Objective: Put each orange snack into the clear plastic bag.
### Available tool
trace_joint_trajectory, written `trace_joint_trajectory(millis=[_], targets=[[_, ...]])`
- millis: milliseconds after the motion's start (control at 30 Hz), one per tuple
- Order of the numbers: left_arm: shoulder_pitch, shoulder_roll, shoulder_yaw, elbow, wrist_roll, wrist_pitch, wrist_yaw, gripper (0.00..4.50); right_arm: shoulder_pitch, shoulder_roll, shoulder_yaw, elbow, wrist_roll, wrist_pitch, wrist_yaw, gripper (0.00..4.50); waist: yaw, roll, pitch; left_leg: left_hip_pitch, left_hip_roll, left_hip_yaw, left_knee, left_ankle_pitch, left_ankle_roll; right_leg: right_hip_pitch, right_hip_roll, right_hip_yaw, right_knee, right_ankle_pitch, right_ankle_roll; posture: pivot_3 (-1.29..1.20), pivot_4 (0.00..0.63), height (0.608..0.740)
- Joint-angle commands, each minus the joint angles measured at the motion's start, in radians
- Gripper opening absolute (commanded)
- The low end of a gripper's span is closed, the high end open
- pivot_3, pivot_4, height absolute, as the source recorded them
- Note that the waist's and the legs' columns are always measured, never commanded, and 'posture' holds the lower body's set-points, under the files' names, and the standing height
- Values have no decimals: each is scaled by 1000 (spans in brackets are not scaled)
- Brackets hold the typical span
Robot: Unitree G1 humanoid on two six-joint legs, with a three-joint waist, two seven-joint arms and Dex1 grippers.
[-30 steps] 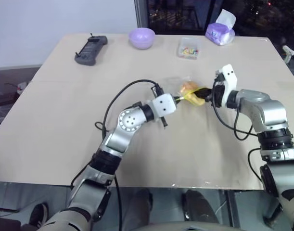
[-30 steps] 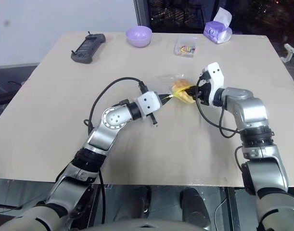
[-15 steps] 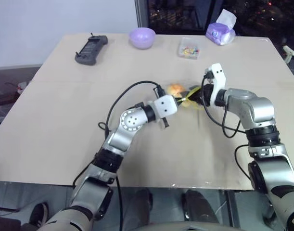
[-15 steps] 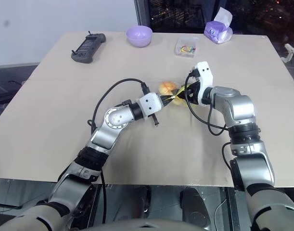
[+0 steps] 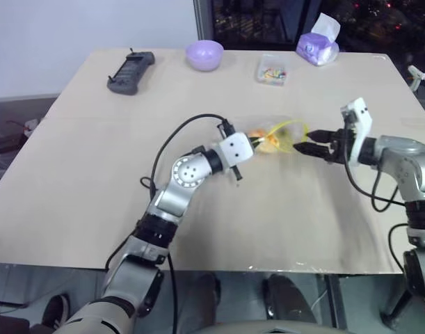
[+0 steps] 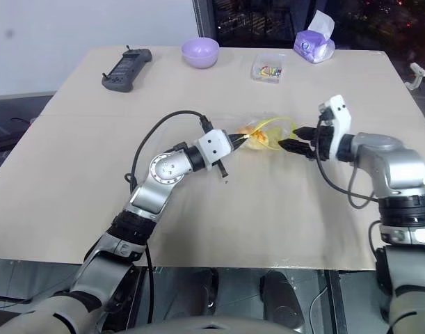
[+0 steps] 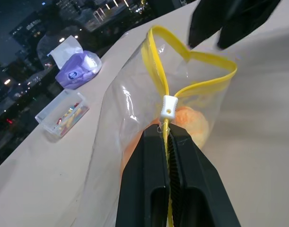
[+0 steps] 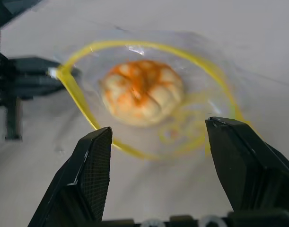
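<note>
Left claw (image 7: 169,142) is pinching the bag (image 7: 135,109) by its zip edge, mouth facing the wide-open, empty right claw (image 8: 158,156); snack (image 8: 142,92) is lying inside, so zipping shut seems next.

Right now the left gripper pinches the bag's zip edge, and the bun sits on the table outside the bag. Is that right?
Not quite. The left gripper does pinch the bag at its zip edge, but the bun lies inside the bag, as the right wrist view shows through the open mouth.

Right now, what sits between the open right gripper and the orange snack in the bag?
Just the yellow-zipped mouth of the clear plastic bag, gaping toward the right gripper; through it, the right wrist view shows the round orange snack.
</note>
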Motion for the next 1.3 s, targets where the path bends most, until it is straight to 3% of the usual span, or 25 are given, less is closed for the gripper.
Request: trace_joint_trajectory(millis=[33,133,300,500,667,900,1133,1167,1300], targets=[[-9,1,18,-20,-15,-1,11,0,0,-65,30,87,-157,-230,-33,3408,1,0,0,0,0,0,0,0,0,0,0,0,0,0,0,0,150,740],[-6,0,16,-22,-17,2,8,0,-1,-99,176,217,-380,-487,-87,3408,0,0,0,0,0,0,0,0,0,0,0,0,0,0,0,0,150,740],[-4,0,15,-24,-18,6,6,0,-72,-22,231,374,-503,-750,-178,3408,-8,0,0,1,1,2,0,0,-1,0,0,1,0,0,0,0,150,740],[4,1,16,-35,-16,16,8,0,-165,29,230,492,-575,-966,-257,3408,1,0,0,1,0,1,0,3,-4,0,0,1,0,0,0,0,150,740],[8,-3,12,-39,-14,19,13,0,-176,2,250,525,-596,-1161,-178,3408,3,0,0,0,0,1,0,2,-4,0,0,1,-1,0,0,0,150,740],[3,-3,10,-33,-14,14,8,0,-192,15,247,576,-589,-1278,-121,3408,-3,0,0,1,0,1,0,3,-4,0,0,1,-1,0,0,0,150,740],[10,3,11,-44,-13,16,4,0,-202,27,245,614,-592,-1318,-122,309,-2,0,0,1,0,1,0,3,-5,0,0,1,0,0,0,0,150,740],[10,3,11,-43,-13,17,5,0,-202,27,246,618,-593,-1320,-122,21,-1,0,0,1,0,1,0,3,-5,0,0,1,0,0,0,0,150,740],[9,5,11,-40,-13,16,5,0,-207,26,244,624,-599,-1324,-129,21,-1,0,0,1,0,1,0,3,-5,0,0,1,0,0,0,0,150,740]])
